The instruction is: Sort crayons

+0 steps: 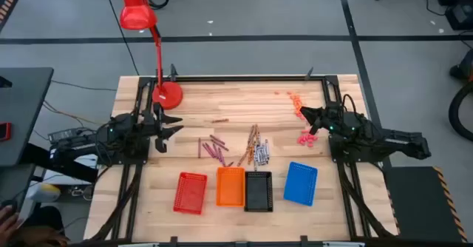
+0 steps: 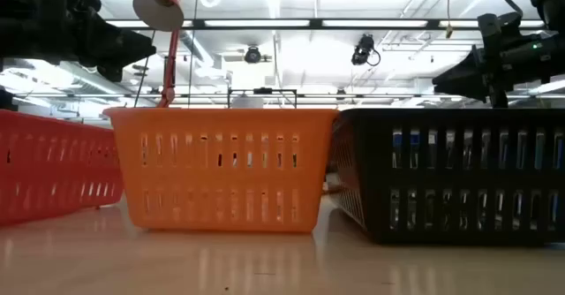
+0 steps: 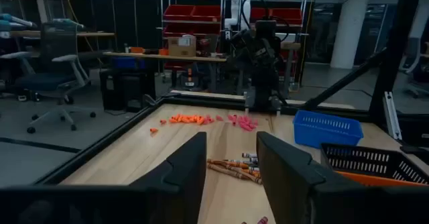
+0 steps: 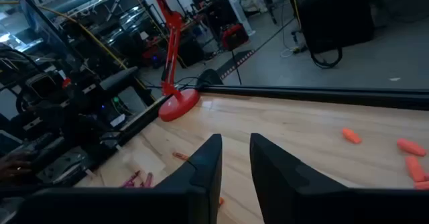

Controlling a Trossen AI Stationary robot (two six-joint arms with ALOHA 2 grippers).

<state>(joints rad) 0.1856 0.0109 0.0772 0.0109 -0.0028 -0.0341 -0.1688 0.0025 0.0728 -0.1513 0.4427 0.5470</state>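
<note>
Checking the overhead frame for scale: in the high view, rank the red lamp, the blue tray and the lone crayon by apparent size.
1. red lamp, raised nearer the camera, so possibly overstated
2. blue tray
3. lone crayon, clearly smallest

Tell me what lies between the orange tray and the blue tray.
The black tray sits between the orange tray and the blue tray, close beside the orange one; the high view shows it.

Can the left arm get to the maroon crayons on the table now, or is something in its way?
Probably yes. The left pincer hangs open and empty beside the red lamp's base, and only bare wood lies between it and the maroon crayons. The red tray sits nearer the front edge, out of the path.
</note>
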